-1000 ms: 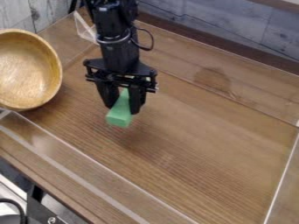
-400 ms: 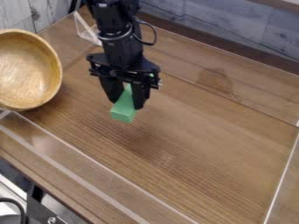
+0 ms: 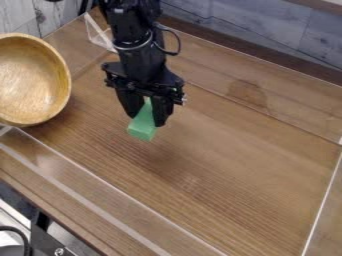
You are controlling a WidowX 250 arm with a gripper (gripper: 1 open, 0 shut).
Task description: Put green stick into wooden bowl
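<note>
Wooden table: gripper pinching green stick, right of wooden bowl; carry and release presumably follow.

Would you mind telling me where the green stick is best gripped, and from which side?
Grip the green stick across its upper part, coming from straight above. It is a small bar with flat faces held tilted above the table, so its long sides suit the closing jaws, as the shut end effector shows.
</note>
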